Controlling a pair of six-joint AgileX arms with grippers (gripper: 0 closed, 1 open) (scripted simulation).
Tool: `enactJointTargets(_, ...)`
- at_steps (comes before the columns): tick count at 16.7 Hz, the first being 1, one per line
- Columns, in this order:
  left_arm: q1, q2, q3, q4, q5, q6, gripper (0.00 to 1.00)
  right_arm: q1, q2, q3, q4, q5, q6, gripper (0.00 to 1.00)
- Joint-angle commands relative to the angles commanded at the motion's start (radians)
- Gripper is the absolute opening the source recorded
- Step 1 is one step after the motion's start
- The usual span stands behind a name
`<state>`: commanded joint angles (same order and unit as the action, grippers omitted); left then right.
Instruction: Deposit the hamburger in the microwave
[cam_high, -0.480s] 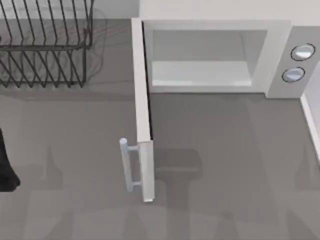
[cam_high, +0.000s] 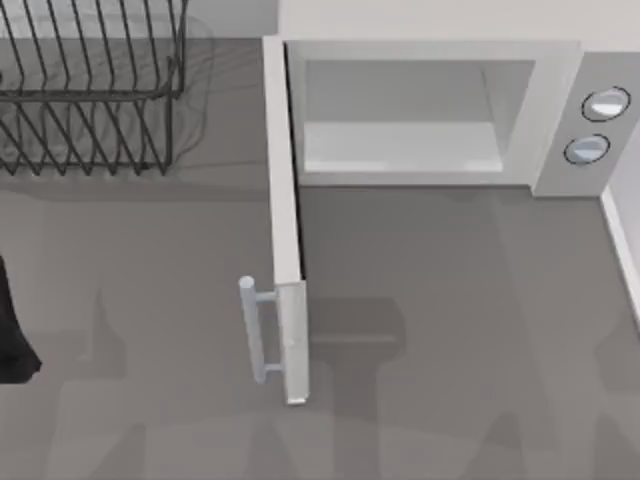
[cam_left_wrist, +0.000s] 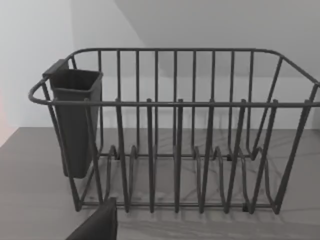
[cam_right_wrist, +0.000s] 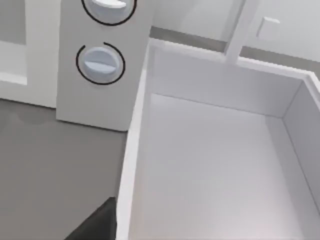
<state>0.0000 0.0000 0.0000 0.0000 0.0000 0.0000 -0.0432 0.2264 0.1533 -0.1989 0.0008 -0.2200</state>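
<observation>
Microwave (cam_high: 430, 110) at counter (cam_high: 450, 300) rear, door (cam_high: 285, 230) swung wide, cavity bare and ready for loading; hamburger location unknown; left arm (cam_high: 12, 330) parked at left edge; gripper state cannot tell

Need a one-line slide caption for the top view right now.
Microwave with door swung wide open, cavity bare; black wire rack at the table's far left.

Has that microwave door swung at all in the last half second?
No. The door stands open at the same angle, its handle the same way off from the microwave front and the wire rack.
</observation>
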Motion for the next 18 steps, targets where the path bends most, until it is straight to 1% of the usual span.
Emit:
enactJointTargets(7, 0.000, 0.000, 0.000, 0.000, 0.000, 0.000, 1.00, -0.086, 0.623, 0.298, -0.448, -0.005, -0.495, 1.00)
enactJointTargets(11, 0.000, 0.000, 0.000, 0.000, 0.000, 0.000, 1.00, -0.131, 0.896, 0.453, -0.662, -0.005, -0.733, 1.00)
enactJointTargets(13, 0.000, 0.000, 0.000, 0.000, 0.000, 0.000, 1.00, -0.146, 0.994, 0.516, -0.735, -0.004, -0.823, 1.00)
enactJointTargets(15, 0.000, 0.000, 0.000, 0.000, 0.000, 0.000, 1.00, -0.157, 1.060, 0.560, -0.782, -0.004, -0.883, 1.00)
enactJointTargets(18, 0.000, 0.000, 0.000, 0.000, 0.000, 0.000, 1.00, -0.162, 1.084, 0.579, -0.801, -0.004, -0.907, 1.00)
